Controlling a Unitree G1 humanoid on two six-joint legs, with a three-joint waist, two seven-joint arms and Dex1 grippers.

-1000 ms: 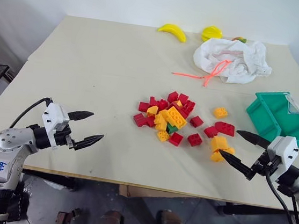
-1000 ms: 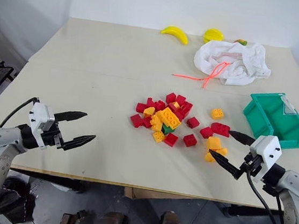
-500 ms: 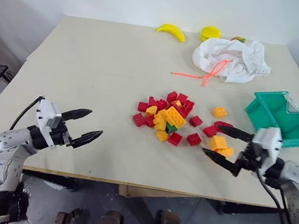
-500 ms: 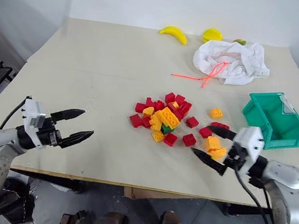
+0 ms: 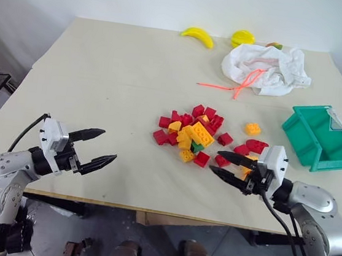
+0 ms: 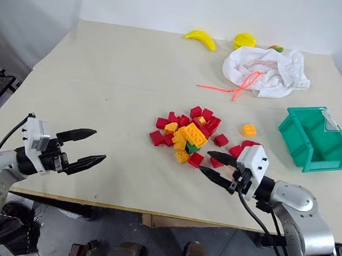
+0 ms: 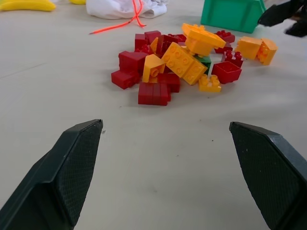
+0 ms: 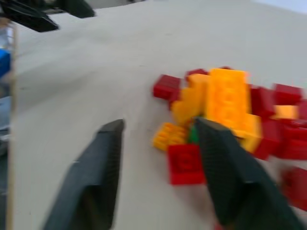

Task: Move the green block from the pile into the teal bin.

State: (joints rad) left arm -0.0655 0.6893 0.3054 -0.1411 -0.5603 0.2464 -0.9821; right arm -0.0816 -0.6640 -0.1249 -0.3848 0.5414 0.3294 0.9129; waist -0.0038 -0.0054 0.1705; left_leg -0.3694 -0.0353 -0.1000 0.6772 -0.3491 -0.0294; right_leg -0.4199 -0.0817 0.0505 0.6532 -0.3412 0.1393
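The green block [image 5: 196, 147] is mostly buried at the near side of the pile [image 5: 190, 132] of red and yellow-orange bricks, under a large yellow-orange brick [image 7: 183, 61]. My right gripper [image 5: 215, 161] hovers low at the pile's near right edge, level and pointing left. Its fingers [image 8: 108, 158] are apart with nothing between them, and a red brick [image 8: 184, 163] lies just ahead. The green block [image 8: 193, 135] shows beside one fingertip. The teal bin [image 5: 318, 137] stands at the right. My left gripper [image 5: 108, 145] stays open near the front left, well clear of the pile.
A white cloth bag [image 5: 264, 67] with an orange cord [image 5: 234, 86] lies at the back right, with a banana [image 5: 197, 36] and another yellow fruit [image 5: 242, 37] behind it. A loose yellow-orange brick [image 5: 252, 128] and a red one [image 5: 256, 146] sit between pile and bin.
My right gripper has swept left from beside the bin to the pile's near right edge, and its fingers have narrowed. The left gripper has stayed about where it was.
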